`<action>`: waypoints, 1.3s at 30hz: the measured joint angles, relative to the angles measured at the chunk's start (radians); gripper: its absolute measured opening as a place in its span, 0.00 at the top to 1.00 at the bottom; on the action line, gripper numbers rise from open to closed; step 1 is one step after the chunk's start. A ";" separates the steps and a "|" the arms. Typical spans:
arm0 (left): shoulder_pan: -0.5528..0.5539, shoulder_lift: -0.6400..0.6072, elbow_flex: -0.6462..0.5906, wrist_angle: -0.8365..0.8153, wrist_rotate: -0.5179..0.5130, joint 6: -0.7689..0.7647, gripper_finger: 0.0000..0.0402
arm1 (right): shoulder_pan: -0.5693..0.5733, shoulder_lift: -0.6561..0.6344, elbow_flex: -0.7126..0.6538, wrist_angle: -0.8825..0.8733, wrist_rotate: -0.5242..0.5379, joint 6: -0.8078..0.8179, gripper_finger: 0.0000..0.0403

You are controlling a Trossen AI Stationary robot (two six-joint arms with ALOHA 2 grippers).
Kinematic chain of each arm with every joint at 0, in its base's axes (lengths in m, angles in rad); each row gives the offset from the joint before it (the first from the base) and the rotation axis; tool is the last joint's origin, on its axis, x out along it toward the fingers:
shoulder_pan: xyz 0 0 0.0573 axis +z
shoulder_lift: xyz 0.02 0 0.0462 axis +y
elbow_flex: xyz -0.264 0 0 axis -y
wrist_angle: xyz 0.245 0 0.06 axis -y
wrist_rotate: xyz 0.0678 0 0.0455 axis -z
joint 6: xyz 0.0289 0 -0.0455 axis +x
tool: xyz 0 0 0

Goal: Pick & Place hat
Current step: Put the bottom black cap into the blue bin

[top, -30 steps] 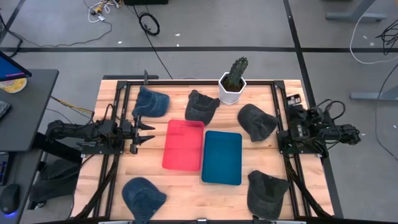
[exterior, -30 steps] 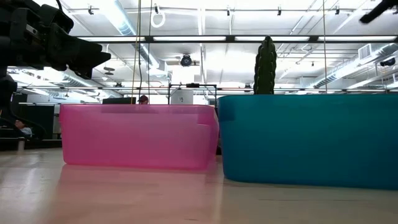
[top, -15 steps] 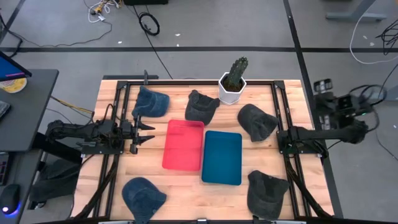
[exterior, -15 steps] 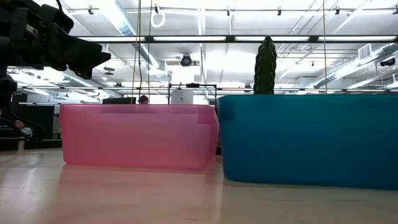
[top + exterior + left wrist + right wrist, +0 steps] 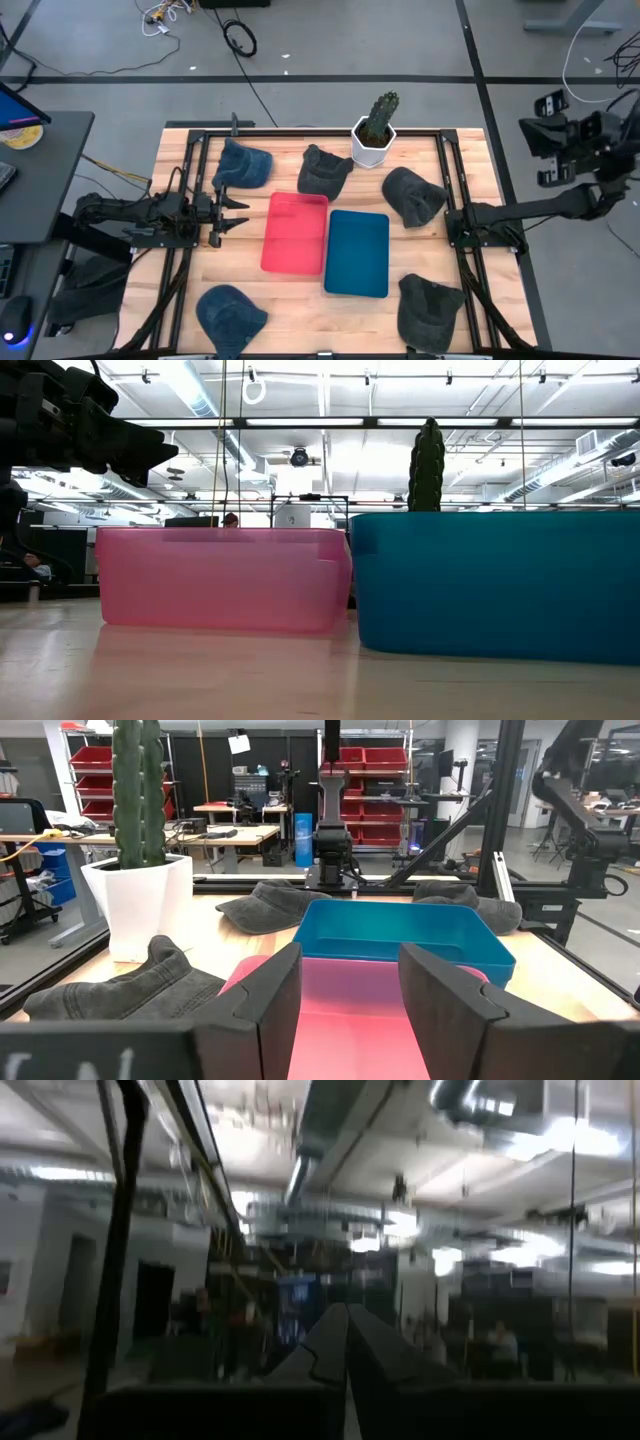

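Five caps lie flat on the tabletop (image 5: 180, 280), none held. Blue cap (image 5: 243, 163) far left; dark grey cap (image 5: 323, 170) beside it; grey cap (image 5: 412, 195) right of centre. Near edge: blue cap (image 5: 230, 315) left, grey cap (image 5: 430, 312) right.

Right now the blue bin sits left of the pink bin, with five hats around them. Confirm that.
Not quite. The high view shows the blue bin right of the pink bin, not left. The five hats around them are correct.
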 joint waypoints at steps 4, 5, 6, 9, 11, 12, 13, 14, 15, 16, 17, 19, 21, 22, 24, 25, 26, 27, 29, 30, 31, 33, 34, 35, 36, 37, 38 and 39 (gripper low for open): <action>0.000 0.000 0.000 0.000 0.000 0.000 0.57 | 0.000 0.119 0.186 -0.202 0.009 0.044 0.97; 0.000 0.000 0.000 0.000 0.000 0.000 0.57 | 0.000 0.146 0.227 -0.245 0.008 0.055 0.97; 0.000 0.000 0.000 0.000 0.000 0.000 0.57 | 0.000 0.175 0.271 -0.291 0.008 0.065 0.97; 0.000 0.000 0.000 0.000 0.000 0.000 0.57 | 0.000 0.254 0.384 -0.400 0.003 0.102 0.97; 0.000 0.000 0.000 0.000 0.000 0.000 0.57 | 0.000 0.303 0.449 -0.458 -0.001 0.126 0.97; 0.000 0.000 0.000 0.000 0.000 0.000 0.57 | 0.000 0.327 0.479 -0.484 -0.002 0.142 0.97; 0.000 0.000 0.000 0.000 0.000 0.000 0.57 | 0.000 0.352 0.508 -0.507 -0.003 0.159 0.97; 0.000 0.000 0.000 0.000 0.000 0.000 0.57 | 0.000 0.376 0.535 -0.524 -0.012 0.178 0.97; 0.000 0.000 0.000 0.000 0.000 0.000 0.57 | 0.000 0.399 0.561 -0.533 -0.030 0.196 0.97; 0.000 0.000 0.000 0.000 0.000 0.000 0.57 | 0.000 0.423 0.586 -0.542 -0.053 0.211 0.97; 0.000 0.000 0.000 0.000 0.000 0.000 0.57 | 0.000 0.446 0.611 -0.551 -0.077 0.218 0.97; 0.000 0.000 0.000 0.000 0.000 0.000 0.57 | 0.000 0.489 0.662 -0.578 -0.115 0.236 0.97; 0.000 0.000 0.000 0.000 0.000 0.000 0.57 | 0.000 0.530 0.713 -0.630 -0.139 0.251 0.97; 0.000 0.000 0.000 0.000 0.000 0.000 0.57 | 0.000 0.550 0.739 -0.658 -0.143 0.255 0.97; 0.000 0.000 0.000 0.000 0.000 0.000 0.57 | 0.000 0.587 0.787 -0.731 -0.143 0.259 0.97; 0.000 0.000 0.000 0.000 0.000 0.000 0.57 | 0.000 0.606 0.811 -0.771 -0.143 0.262 0.97; 0.000 0.000 0.000 0.000 0.000 0.000 0.57 | 0.000 0.622 0.833 -0.813 -0.143 0.268 0.97; 0.000 0.000 0.000 0.000 0.000 0.000 0.57 | 0.000 0.637 0.853 -0.854 -0.143 0.279 0.97; 0.000 0.000 0.000 0.000 0.000 0.000 0.57 | 0.000 0.663 0.888 -0.936 -0.143 0.298 0.97; 0.000 0.000 0.000 0.000 0.000 0.000 0.57 | 0.000 0.673 0.902 -0.976 -0.143 0.307 0.97; 0.000 0.000 0.000 0.000 0.000 0.000 0.57 | 0.000 0.681 0.913 -1.020 -0.143 0.315 0.97; 0.000 0.000 0.000 0.000 0.000 0.000 0.57 | 0.000 0.695 0.924 -1.111 -0.143 0.329 0.97; 0.000 0.000 0.000 0.000 0.000 0.000 0.57 | 0.000 0.702 0.922 -1.136 -0.143 0.340 0.97; 0.000 0.000 0.000 0.000 0.000 0.000 0.57 | 0.002 0.706 0.911 -1.125 -0.145 0.349 0.97; 0.000 0.000 0.000 0.000 0.000 0.000 0.57 | 0.007 0.705 0.893 -1.117 -0.155 0.359 0.97; 0.000 0.000 0.000 0.000 0.000 0.000 0.57 | 0.018 0.704 0.881 -1.121 -0.170 0.368 0.97; 0.000 0.000 0.000 0.000 0.000 0.000 0.57 | 0.032 0.707 0.877 -1.119 -0.179 0.372 0.97; 0.000 0.000 0.000 0.000 0.000 0.000 0.57 | 0.046 0.716 0.870 -1.121 -0.180 0.381 0.97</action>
